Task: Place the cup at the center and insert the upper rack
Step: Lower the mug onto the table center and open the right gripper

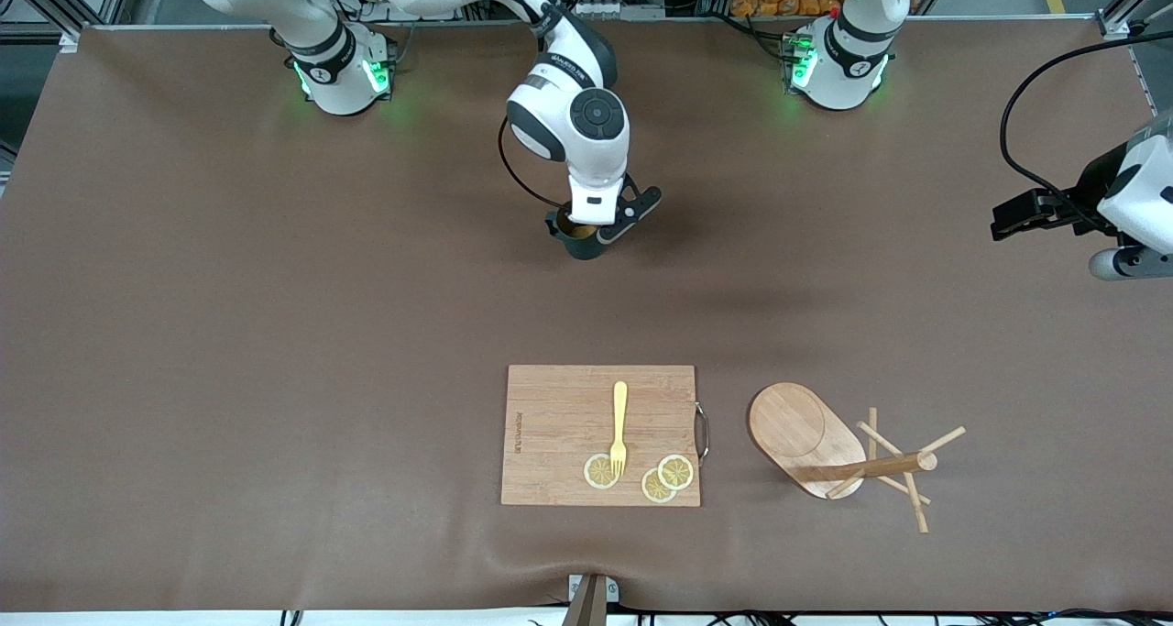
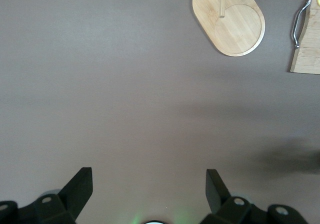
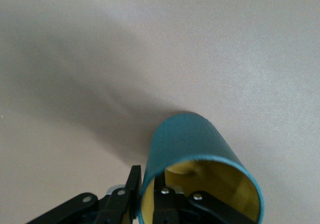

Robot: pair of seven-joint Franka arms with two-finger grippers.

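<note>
From the front, your right claw (image 1: 597,232) pinches the cup (image 1: 579,237) by its rim over the middle of the desk (image 1: 275,333), while the upper rack (image 1: 829,447) stands upright beside the cutting board (image 1: 600,433). Your left wrist view shows the left claw (image 2: 150,191) spread wide, waiting. Your right wrist view confirms one finger inside the cup (image 3: 195,164).

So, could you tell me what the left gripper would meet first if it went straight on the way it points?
Probably only bare table: the open left gripper faces empty mat, with the upper rack off to one side.
</note>
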